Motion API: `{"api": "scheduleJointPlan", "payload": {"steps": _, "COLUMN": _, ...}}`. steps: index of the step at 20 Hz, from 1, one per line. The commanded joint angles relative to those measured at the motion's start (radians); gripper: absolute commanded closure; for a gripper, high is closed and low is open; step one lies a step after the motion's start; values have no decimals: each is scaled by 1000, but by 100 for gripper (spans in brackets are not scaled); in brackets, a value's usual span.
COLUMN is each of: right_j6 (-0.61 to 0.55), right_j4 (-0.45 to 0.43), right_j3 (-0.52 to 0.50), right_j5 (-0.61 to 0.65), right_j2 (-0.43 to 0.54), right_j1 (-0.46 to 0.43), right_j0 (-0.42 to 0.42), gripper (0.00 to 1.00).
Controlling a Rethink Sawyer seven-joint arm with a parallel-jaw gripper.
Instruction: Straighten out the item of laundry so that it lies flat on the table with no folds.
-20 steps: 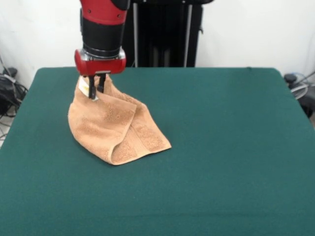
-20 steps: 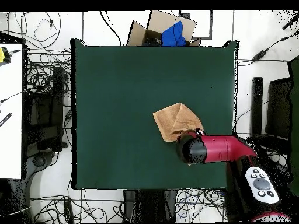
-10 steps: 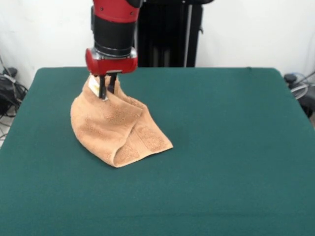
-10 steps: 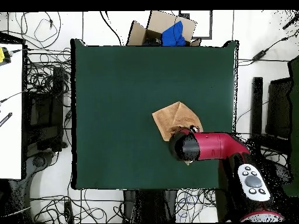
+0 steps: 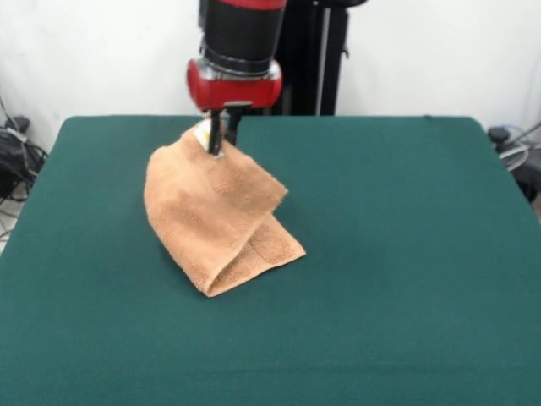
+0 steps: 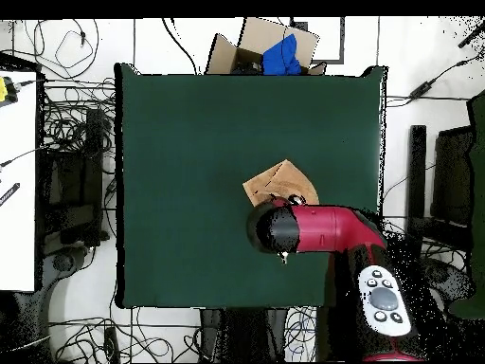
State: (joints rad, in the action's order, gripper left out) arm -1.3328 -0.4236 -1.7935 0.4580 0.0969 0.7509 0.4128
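Note:
The peach-orange towel hangs folded from my gripper, which is shut on its top corner by the small white tag. The pinched corner is lifted off the green table. The towel's lower end still rests on the cloth, toward the front. In the overhead view the red arm covers the gripper and much of the towel; only its far part shows.
A cardboard box with a blue cloth sits beyond the table's far edge in the overhead view. Cables lie on the floor around the table. The robot's pedestal stands behind the table.
My gripper has moved to the right in the front view and risen, carrying the towel corner. The towel has been dragged along and stands taller and more draped.

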Motion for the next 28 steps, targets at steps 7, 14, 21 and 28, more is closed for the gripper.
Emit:
{"api": "scheduleJointPlan", "payload": {"steps": 7, "right_j6": -267, "right_j4": 227, "right_j3": -87, "right_j5": 254, "right_j2": -75, "right_j1": 141, "right_j0": -96, "gripper": 100}}
{"api": "scheduleJointPlan", "payload": {"steps": 14, "right_j6": -234, "right_j4": 281, "right_j3": -89, "right_j5": 370, "right_j2": -112, "right_j1": 228, "right_j0": -109, "gripper": 100}}
{"api": "scheduleJointPlan", "payload": {"steps": 21, "right_j6": -277, "right_j4": 324, "right_j3": -85, "right_j5": 549, "right_j2": -179, "right_j1": 368, "right_j0": -174, "gripper": 100}}
{"api": "scheduleJointPlan", "payload": {"steps": 28, "right_j6": -262, "right_j4": 339, "right_j3": -94, "right_j5": 594, "right_j2": -217, "right_j1": 410, "right_j0": -176, "gripper": 100}}
